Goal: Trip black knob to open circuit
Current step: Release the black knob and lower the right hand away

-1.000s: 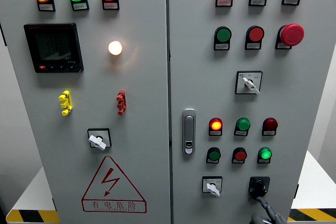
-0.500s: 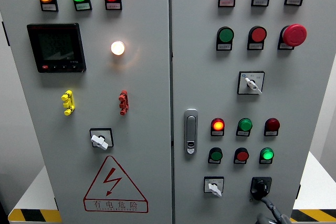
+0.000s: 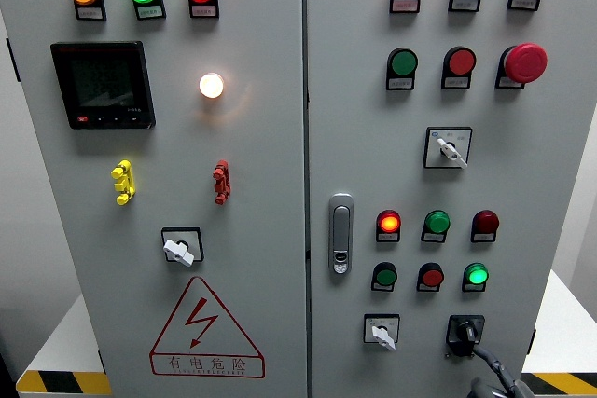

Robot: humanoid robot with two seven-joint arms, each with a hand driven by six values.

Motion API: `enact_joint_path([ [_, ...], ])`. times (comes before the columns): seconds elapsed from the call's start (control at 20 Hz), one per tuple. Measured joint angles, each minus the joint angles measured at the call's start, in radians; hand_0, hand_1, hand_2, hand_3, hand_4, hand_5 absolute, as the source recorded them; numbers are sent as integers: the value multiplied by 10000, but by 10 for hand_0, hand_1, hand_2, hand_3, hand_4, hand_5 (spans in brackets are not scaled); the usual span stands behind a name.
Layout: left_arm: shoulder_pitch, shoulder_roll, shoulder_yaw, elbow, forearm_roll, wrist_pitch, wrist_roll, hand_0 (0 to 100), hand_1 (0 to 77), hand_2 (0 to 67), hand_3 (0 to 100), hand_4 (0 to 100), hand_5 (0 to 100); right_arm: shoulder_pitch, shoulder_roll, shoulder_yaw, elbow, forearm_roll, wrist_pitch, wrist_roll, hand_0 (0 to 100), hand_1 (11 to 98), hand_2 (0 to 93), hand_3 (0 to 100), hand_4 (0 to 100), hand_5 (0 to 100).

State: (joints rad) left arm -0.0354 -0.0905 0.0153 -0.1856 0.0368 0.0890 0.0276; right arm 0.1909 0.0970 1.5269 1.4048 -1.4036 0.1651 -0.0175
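Right robot hand (image 3: 499, 384) grey metallic, grip unclear, fingertip beside glossy black knob (image 3: 465, 331)

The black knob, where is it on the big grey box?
In the head view, the black rotary knob sits at the bottom right of the grey cabinet's right door, beside the small white-handled switch and below the lit green round light.

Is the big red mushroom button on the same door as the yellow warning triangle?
No, the red mushroom button sits at the upper right of the right door, while the warning triangle is low on the left door.
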Motion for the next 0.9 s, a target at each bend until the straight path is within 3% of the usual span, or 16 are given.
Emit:
enact_joint_path([
  [0.05, 0, 0, 0, 0, 0, 0, 0, 0, 0, 195, 262, 99, 86, -35, 0, 14, 78, 0, -57, 3, 915, 445, 0, 844, 867, 1000],
  [0.1, 0, 0, 0, 0, 0, 0, 0, 0, 0, 195, 262, 99, 86, -98, 2, 18, 157, 0, -97, 3, 912, 442, 0, 785, 786, 1000],
  [0.15, 0, 0, 0, 0, 0, 0, 0, 0, 0, 195, 262, 99, 86, -172, 8, 18, 250, 0, -117, 3, 913, 442, 0, 671, 645, 932],
  [0.5, 0, 0, 0, 0, 0, 0, -1, 0, 0, 195, 262, 99, 86, -848, 105, 12, 920, -4, -210, 6, 920, 445, 0, 421, 310, 564],
  [0.7, -1, 0, 0, 0, 0, 0, -1, 0, 0, 195, 262, 99, 86, -1167, 52, 7, 1242, -9, -444, 6, 923, 448, 0, 349, 255, 475],
  [0.9, 0, 0, 0, 0, 0, 0, -1, 0, 0, 195, 262, 99, 86, -1643, 35, -6, 1633, -11, -558, 28, 926, 451, 2, 336, 251, 457],
])
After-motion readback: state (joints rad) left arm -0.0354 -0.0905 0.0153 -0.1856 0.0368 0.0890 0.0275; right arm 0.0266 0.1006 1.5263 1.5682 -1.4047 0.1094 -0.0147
